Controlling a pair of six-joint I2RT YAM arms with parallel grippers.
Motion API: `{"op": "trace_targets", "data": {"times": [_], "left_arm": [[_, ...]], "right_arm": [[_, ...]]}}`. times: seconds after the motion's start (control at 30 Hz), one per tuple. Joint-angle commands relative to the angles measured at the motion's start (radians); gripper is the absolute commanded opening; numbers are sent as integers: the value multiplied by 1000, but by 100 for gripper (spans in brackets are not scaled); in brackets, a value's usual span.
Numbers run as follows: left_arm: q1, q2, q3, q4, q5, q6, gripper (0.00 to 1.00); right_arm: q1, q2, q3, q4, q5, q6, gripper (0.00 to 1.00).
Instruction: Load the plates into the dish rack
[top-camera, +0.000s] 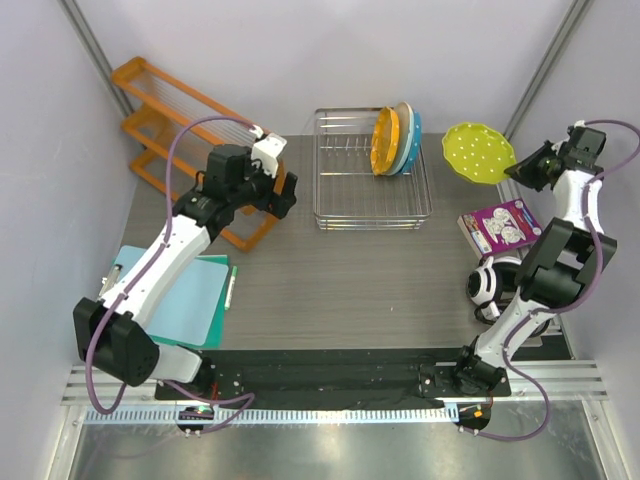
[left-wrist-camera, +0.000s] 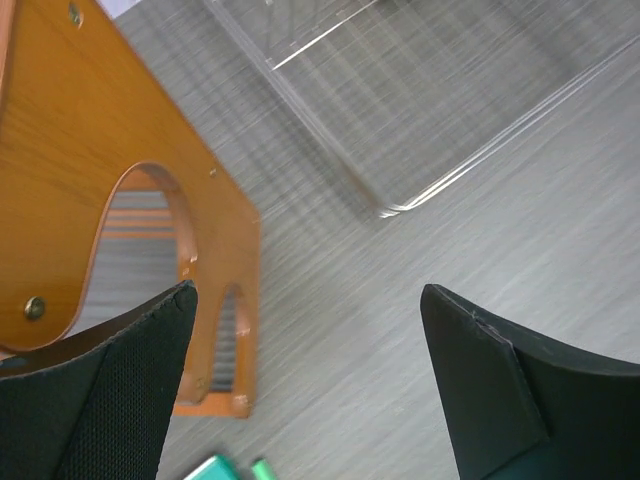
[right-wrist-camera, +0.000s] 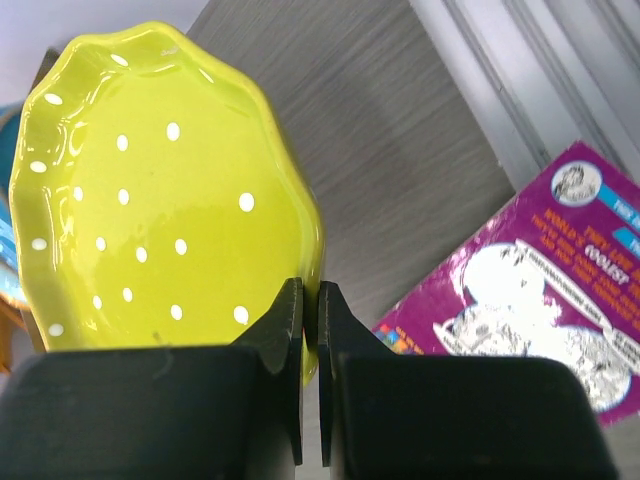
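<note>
Lower rim of lime-green plate (right-wrist-camera: 170, 190) behind right pincer (right-wrist-camera: 310, 292); purple box (right-wrist-camera: 530, 290) cut off at frame edge.

Three plates (top-camera: 396, 140) filled the dish rack's (top-camera: 345, 185) right end; its left slots stood open from above. Left of the rack, the orange shelf (top-camera: 170, 130) hemmed in the spread left hand (top-camera: 282, 192). Right of the rack, the green plate (top-camera: 478, 152) pinched in the right hand (right-wrist-camera: 310, 300) hung clear of the wires, with a purple box (top-camera: 500, 225) on the table (top-camera: 340, 280) nearby.

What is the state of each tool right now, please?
The left tool is open, holding nothing.
The right tool is closed on the lime plate.
</note>
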Motion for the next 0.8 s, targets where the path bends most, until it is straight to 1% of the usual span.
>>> {"op": "trace_targets", "data": {"times": [0.0,0.03,0.07,0.1,0.13,0.17,0.2,0.23,0.27,0.3,0.33,0.4,0.43,0.47,0.53,0.57,0.67,0.7,0.77], "left_arm": [[1,15,66,41,143,-161,94],[-1,29,90,46,216,-215,94],[1,50,103,73,256,-345,93],[1,72,113,96,313,-408,92],[-1,128,141,122,400,-491,90],[-1,162,153,189,445,-645,89],[-1,196,167,226,473,-736,86],[-1,278,207,303,567,-790,84],[-1,315,225,343,609,-833,77],[-2,354,245,381,632,-911,76],[-4,404,256,459,639,-944,76],[-4,463,305,498,633,-1027,80],[-12,493,336,497,648,-1031,80],[-16,561,394,497,657,-1032,80],[-31,612,439,510,648,-1053,81],[-38,657,486,518,660,-1056,81],[-74,737,554,553,662,-1085,81],[-84,753,595,566,663,-1093,81],[-113,785,627,595,660,-1113,82]], "right_arm": [[3,-172,-73,36,-126,-17,1],[3,-194,-94,35,-133,-24,1],[3,-212,-115,33,-138,-31,1],[3,-250,-156,32,-141,-40,1],[3,-268,-176,33,-152,-47,1],[3,-284,-195,33,-157,-50,1],[3,-320,-229,33,-163,-51,1],[3,-338,-243,33,-178,-57,1],[3,-358,-256,33,-186,-60,1],[4,-373,-278,33,-193,-63,1],[4,-401,-289,32,-196,-70,1],[4,-426,-308,30,-204,-73,1],[8,-444,-315,29,-206,-73,1],[9,-450,-318,26,-209,-74,1],[14,-469,-327,24,-201,-80,2],[15,-472,-330,23,-204,-80,1],[33,-481,-325,7,-197,-93,1],[41,-484,-327,7,-189,-96,1],[64,-490,-330,-5,-178,-102,1]]}}
